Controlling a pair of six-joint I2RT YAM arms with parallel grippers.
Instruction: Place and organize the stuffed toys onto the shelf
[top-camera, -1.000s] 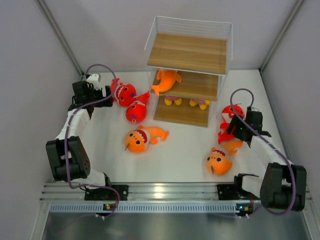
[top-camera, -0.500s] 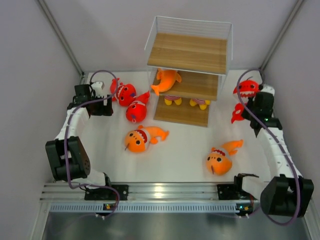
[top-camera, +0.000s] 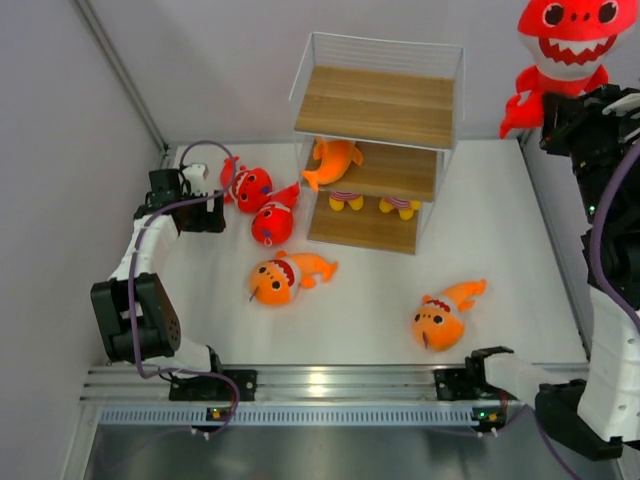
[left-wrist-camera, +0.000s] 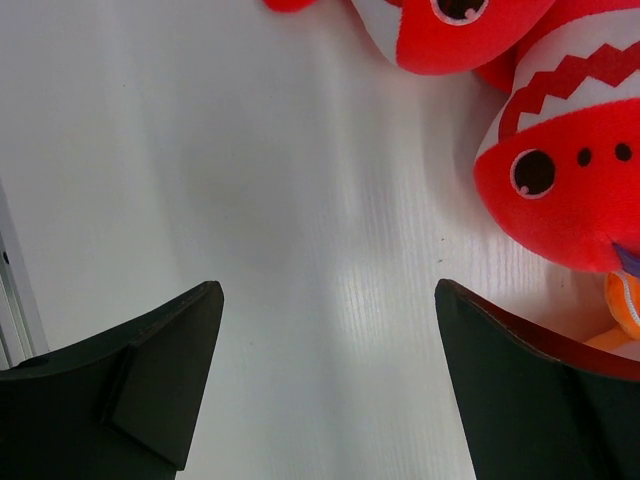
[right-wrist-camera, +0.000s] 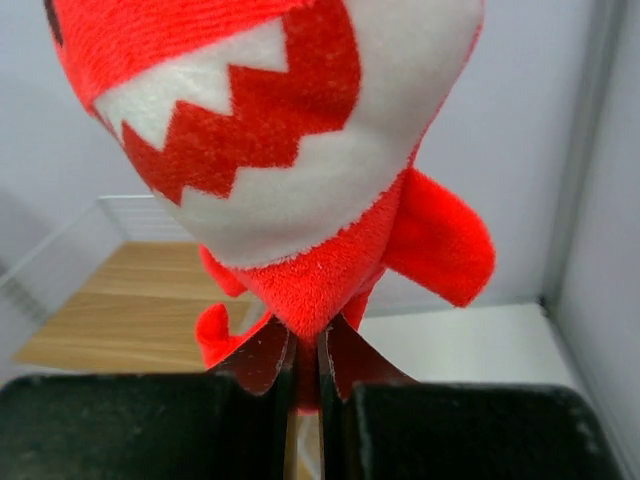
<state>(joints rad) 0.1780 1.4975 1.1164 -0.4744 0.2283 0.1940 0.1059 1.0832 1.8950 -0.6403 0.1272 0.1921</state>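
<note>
On my left side, the risk is a bad grab. The two red sharks (left-wrist-camera: 570, 180) lie pressed together near the far-left corner of the worktop (top-camera: 370, 290), and both sit off to one side of my fingers, not between them. If I close from here, I judge I would catch nothing, or nudge the pair along the surface and drag both at once.

On my right side, the risk is a drop. I hold the third red shark (top-camera: 565, 40) only by a thin bit of plush at its lower end, and its whole body stands above the pinch. I judge it could flop or slide out on the swing toward the shelf (top-camera: 380, 105), which stands at the middle of the far edge. It could also snag on the wire rim above the top board. One orange fish (top-camera: 333, 160) already lies on the middle board, so a careless push could knock it off.

My left gripper (left-wrist-camera: 327, 285) is spread wide and holds nothing, hovering just over bare worktop. My right gripper (right-wrist-camera: 307, 350) is clenched almost shut on the raised shark, high off the worktop near its far-right corner.
</note>
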